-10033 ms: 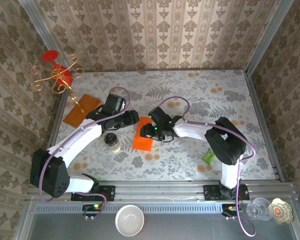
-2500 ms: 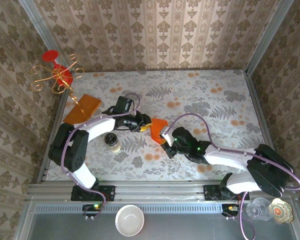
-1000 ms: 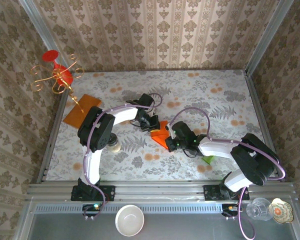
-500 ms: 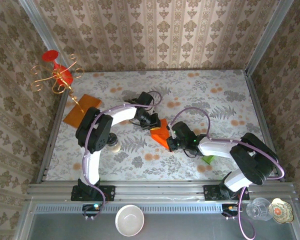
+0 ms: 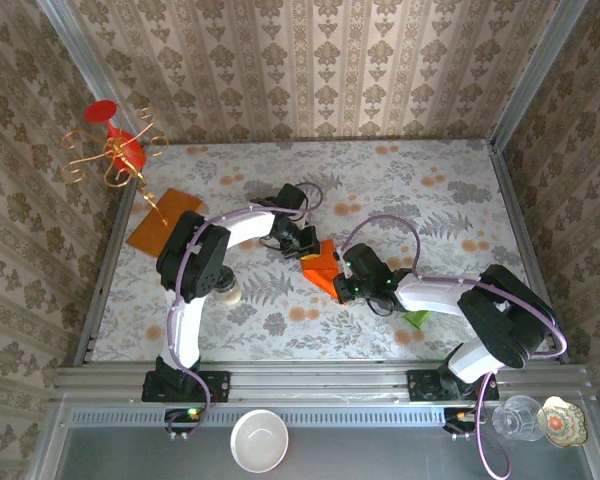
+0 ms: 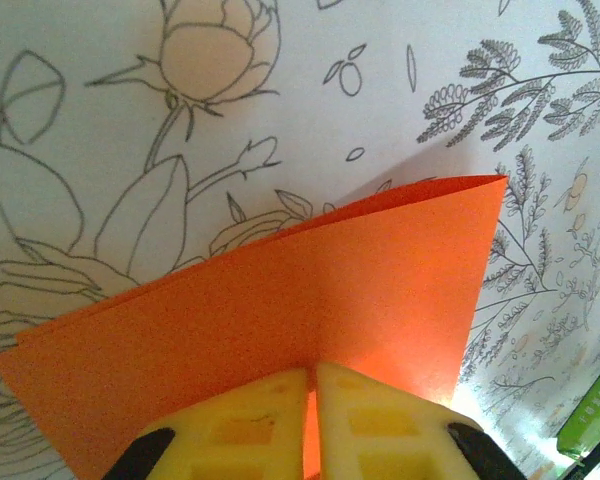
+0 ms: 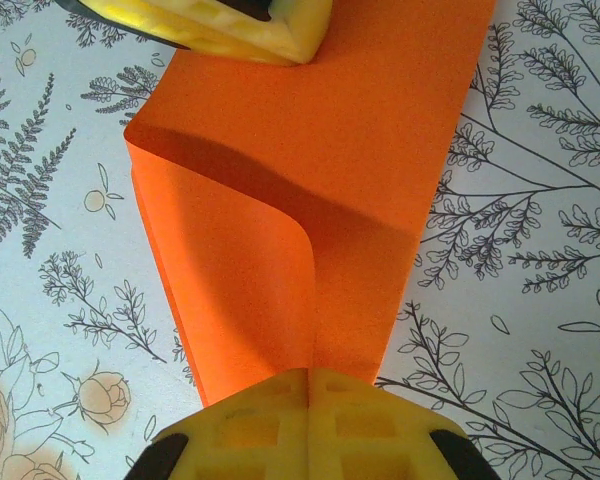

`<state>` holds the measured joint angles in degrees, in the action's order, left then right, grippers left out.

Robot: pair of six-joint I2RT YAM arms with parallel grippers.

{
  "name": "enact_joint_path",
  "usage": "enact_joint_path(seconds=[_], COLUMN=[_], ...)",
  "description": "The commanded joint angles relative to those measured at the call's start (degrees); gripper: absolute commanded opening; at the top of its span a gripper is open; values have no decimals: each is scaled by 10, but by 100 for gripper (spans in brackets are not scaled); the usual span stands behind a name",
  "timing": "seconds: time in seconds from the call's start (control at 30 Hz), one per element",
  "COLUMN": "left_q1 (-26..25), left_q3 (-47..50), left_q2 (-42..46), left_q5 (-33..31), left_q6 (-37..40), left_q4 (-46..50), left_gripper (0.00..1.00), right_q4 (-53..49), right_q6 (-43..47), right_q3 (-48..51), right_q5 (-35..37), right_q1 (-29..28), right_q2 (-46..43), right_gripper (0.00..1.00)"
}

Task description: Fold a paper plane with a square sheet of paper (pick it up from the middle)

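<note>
Right now we see both arms meeting near the middle of the desk (image 5: pixel 460 200), with the square sheet of paper (image 5: pixel 320 268) caught between them. The left hand (image 6: pixel 312 372) is almost closed, its yellow fingers pinching one edge of the sheet. From its wrist camera the bright red-orange paper stretches away from the fingers as a doubled panel, one layer lying over another, above the desk's floral cover.

The right hand (image 7: pixel 308 376) is closed tight on the opposite edge. In its wrist view a flap of the sheet curls over in a soft, rounded bend that is not pressed flat, and the left hand's fingers grip the far end. From above, the sheet sits a little toward the near edge from the desk's middle, with the left hand on its far-left side and the right hand on its near-right side. We cannot tell whether the paper rests on the desk or hangs just above it.

A duller amber sheet (image 5: pixel 163 220) lies flat near the left edge, just beside a gold wire stand (image 5: pixel 115 150) at the far-left corner. A small jar (image 5: pixel 227 288) stands beside the left arm, and a green packet (image 5: pixel 415 318) lies by the right arm near the near edge. Beyond the near edge sit a white bowl (image 5: pixel 258 440), a clear glass (image 5: pixel 515 418) and a patterned dish (image 5: pixel 563 420).
</note>
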<state>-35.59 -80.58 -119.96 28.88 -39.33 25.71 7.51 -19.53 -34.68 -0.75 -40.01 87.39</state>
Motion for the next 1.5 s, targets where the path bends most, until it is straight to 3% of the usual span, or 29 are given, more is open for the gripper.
enact_joint_path(seconds=[0.0,1.1,1.47], left_q1=[-3,1,27], left_q3=[-6,1,45], left_q2=[-20,11,118], left_q5=[-10,-2,-61], left_q6=[9,12,-18], left_q4=[30,25,3], left_gripper=[13,12,30], right_q4=[-10,-17,-26], right_q6=[-4,-9,-5], right_q3=[-7,-21,-21], right_q5=[9,-22,-21], right_q1=[4,16,19], right_q2=[9,49,34], right_gripper=[0,0,0])
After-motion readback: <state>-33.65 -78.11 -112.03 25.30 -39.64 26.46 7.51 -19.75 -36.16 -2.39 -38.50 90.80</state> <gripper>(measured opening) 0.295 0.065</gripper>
